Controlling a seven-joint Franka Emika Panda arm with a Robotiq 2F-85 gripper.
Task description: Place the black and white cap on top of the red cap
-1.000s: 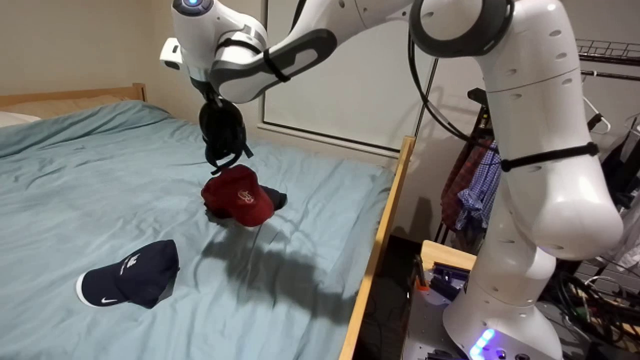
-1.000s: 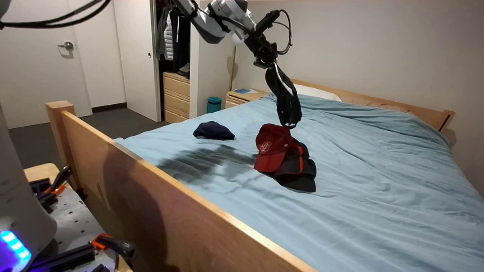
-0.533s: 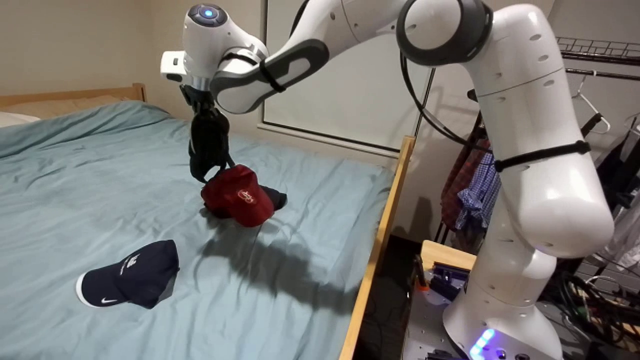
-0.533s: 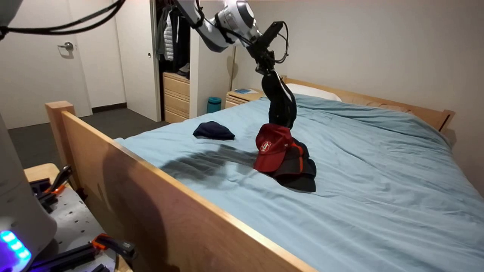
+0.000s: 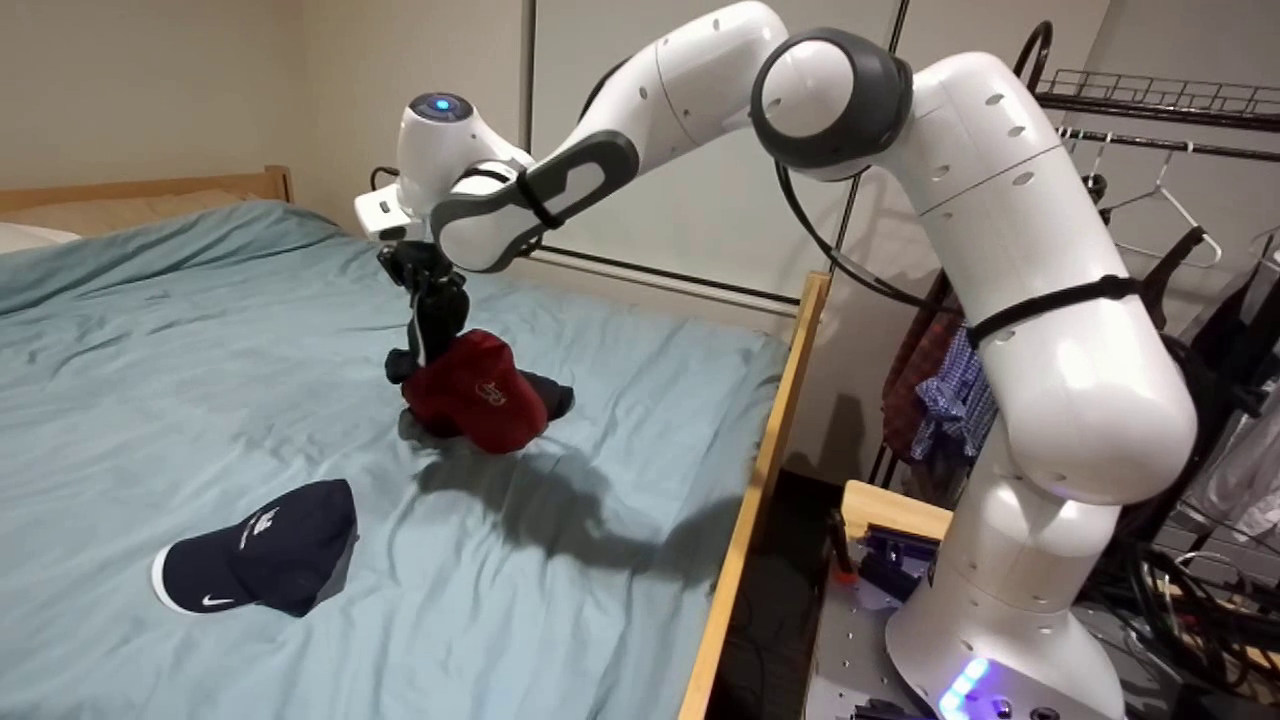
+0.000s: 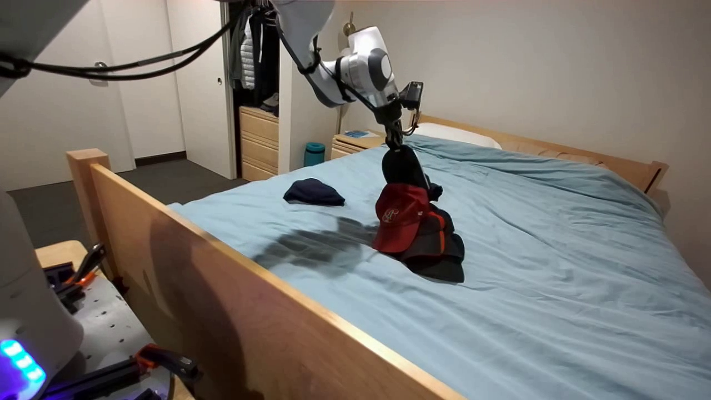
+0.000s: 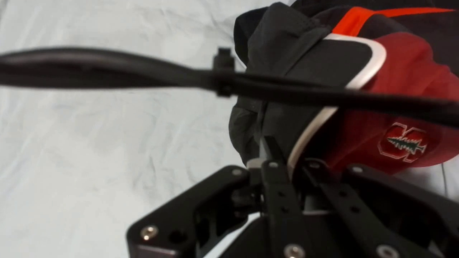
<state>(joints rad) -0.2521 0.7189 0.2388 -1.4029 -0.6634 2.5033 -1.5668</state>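
On the black and white cap and red cap we see matt cloth; the bedsheet is creased cloth, the footboard smooth wood, the arm glossy, the pincer matt, its screws shiny metal.

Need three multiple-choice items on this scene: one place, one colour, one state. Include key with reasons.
1. Relative to the red cap, where is the navy cap?
A) On top of it
B) Tucked under it
C) Apart from it, on the bed

2. What colour is the stripe on the dark cap beside the red one?
A) Orange-red
B) Green
C) Yellow

3. How does the gripper stand?
A) Wide open
B) Shut on the black and white cap
C) Shut on the red cap

1 C: bare bed shows between the two caps in both exterior views.
2 A: the stripe shows bright orange-red in the wrist view.
3 B: in the wrist view that cap's white-edged brim sits between the closed fingers.
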